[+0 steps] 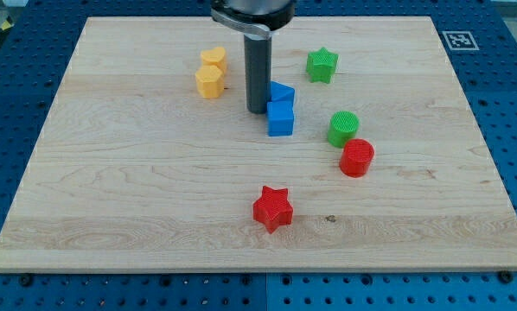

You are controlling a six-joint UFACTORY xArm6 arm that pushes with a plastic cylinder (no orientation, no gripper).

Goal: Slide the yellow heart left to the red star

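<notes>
The yellow heart (213,59) lies near the view's top, left of centre, touching a yellow hexagon-like block (209,82) just below it. The red star (273,208) lies low in the middle of the wooden board (111,190). My tip (258,111) is the lower end of the dark rod. It stands to the right of the two yellow blocks, apart from them, and right beside the left side of the blue blocks.
Two blue blocks (281,108) sit together right of the rod. A green star (322,65) lies at the upper right. A green cylinder (343,128) and a red cylinder (357,158) sit together on the right.
</notes>
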